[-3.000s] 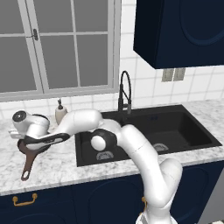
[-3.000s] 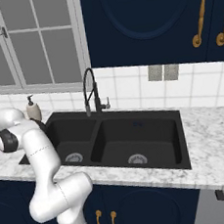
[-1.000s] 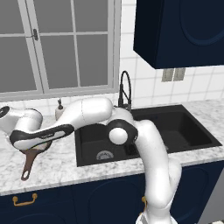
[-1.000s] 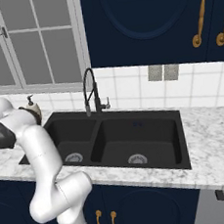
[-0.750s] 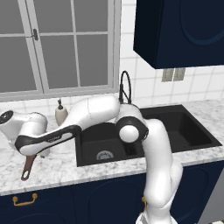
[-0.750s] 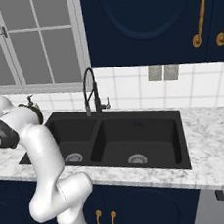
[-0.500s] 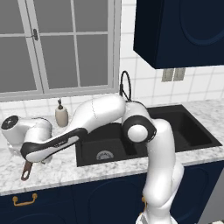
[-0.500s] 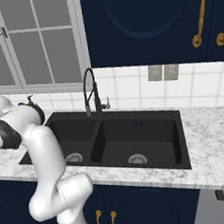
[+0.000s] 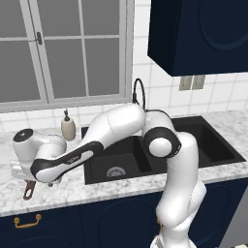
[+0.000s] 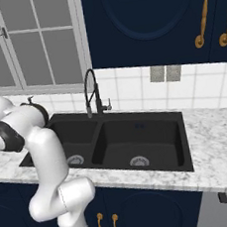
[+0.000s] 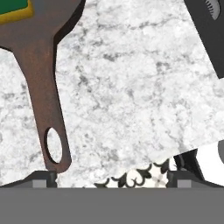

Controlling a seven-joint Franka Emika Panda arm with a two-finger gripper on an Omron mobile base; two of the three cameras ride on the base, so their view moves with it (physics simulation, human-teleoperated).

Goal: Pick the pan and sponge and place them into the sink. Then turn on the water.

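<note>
The dark brown pan's long handle [image 11: 48, 92] runs down the hand view, its holed end just inside my left fingertip [image 11: 43, 178]. The green and yellow sponge [image 11: 13, 11] lies on the pan at the top left corner. My gripper [image 11: 111, 179] is open wide, low over the marble, with bare counter between its fingers. In the left base view my hand covers the pan, and only the handle's end [image 9: 29, 191] sticks out toward the counter's front. The black sink [image 9: 218, 145] [image 10: 137, 132] lies to the right, with no water at its faucet [image 9: 138, 94] [image 10: 91, 95].
A soap dispenser [image 9: 68, 128] stands at the back of the counter, behind my hand. A corner of the sink [image 11: 203, 26] shows at the hand view's upper right. The counter's front edge [image 11: 175, 151] runs close by my fingers, with patterned floor below.
My hand has risen and come toward the counter's front, over the pan's handle, and the elbow has swung right across the sink. The pan and sponge have stayed in place.
</note>
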